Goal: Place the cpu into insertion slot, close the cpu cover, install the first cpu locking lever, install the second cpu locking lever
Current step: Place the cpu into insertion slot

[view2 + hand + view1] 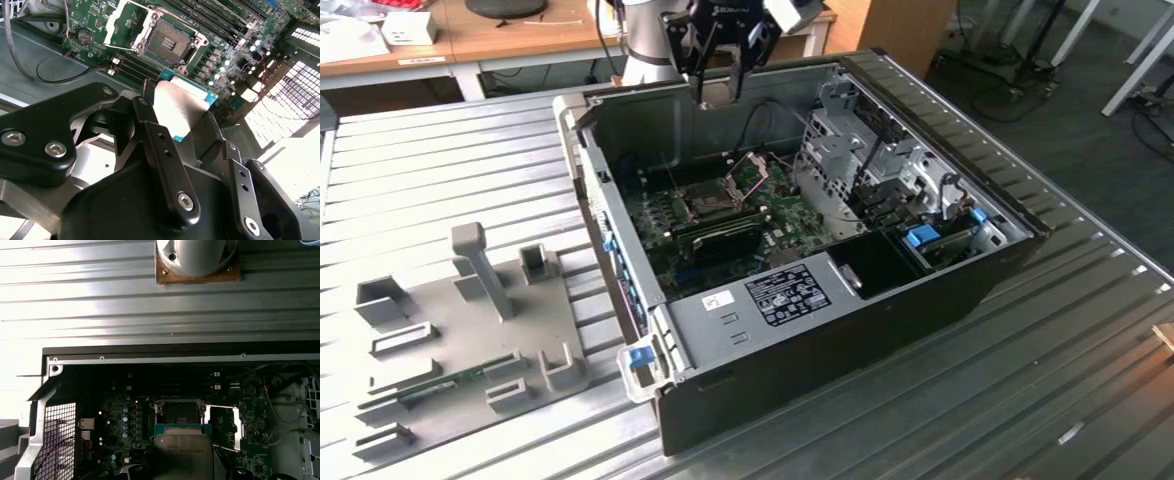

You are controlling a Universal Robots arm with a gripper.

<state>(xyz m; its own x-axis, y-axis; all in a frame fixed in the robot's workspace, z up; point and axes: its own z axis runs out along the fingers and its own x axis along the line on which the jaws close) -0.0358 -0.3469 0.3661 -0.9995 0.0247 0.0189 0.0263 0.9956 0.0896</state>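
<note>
My gripper hangs above the open computer case, over its back wall. It is shut on the cpu, a thin square chip with a pale silvery face and a teal edge, held by two opposite sides between the black fingers. The cpu hovers above the green board, still high above the insertion slot. The insertion slot lies bare, its dark contact field showing. The cpu cover is swung open beside the slot, and in the exterior view the cover stands up next to the slot.
The case walls and a metal drive cage ring the board. Memory sticks sit beside the socket. Loose cables lie near the board's edge. A grey fixture plate rests on the ribbed table at the exterior view's left.
</note>
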